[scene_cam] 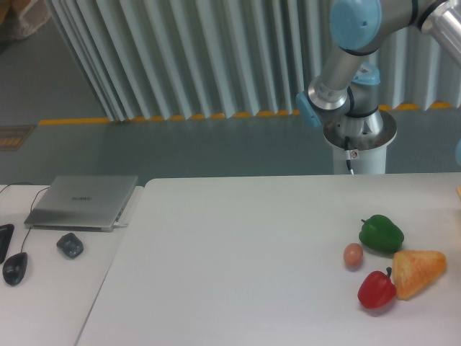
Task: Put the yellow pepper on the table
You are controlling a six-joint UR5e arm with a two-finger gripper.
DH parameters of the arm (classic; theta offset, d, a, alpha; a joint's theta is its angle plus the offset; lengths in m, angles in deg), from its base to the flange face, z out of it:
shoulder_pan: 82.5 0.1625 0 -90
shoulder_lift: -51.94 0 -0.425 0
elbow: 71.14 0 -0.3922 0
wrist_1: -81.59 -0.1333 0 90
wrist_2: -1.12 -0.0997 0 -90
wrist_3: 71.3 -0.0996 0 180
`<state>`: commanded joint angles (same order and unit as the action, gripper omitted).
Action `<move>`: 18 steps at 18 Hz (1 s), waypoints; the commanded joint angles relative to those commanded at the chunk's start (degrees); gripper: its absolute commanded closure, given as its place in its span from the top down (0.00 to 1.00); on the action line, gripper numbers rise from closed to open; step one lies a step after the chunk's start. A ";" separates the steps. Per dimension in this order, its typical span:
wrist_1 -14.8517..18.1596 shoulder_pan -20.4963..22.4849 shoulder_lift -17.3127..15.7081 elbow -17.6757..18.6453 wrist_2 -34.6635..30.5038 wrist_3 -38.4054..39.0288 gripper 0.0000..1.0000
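The yellow pepper is out of view. The white table (238, 259) fills the lower middle and right of the picture. Only the arm's base and lower links (346, 79) show, behind the table's far edge at the upper right, and the arm runs out of frame at the top right. The gripper itself is out of view.
On the table's right side lie a green pepper (381, 233), a small tan egg (353, 255), a red pepper (377, 290) and an orange-yellow wedge (418, 272). A narrower desk at the left holds a closed laptop (83, 202), a dark mouse (15, 267) and a small dark object (70, 245).
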<state>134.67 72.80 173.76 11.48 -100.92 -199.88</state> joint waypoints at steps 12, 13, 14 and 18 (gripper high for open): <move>0.61 0.00 -1.05 0.09 0.09 0.00 0.55; 0.70 0.00 -1.32 0.09 0.09 0.00 0.55; 0.79 0.00 -1.58 0.09 0.09 0.00 0.55; 3.67 0.61 -3.51 0.09 2.44 -0.09 0.55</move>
<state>138.35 73.41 170.25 11.57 -98.48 -199.97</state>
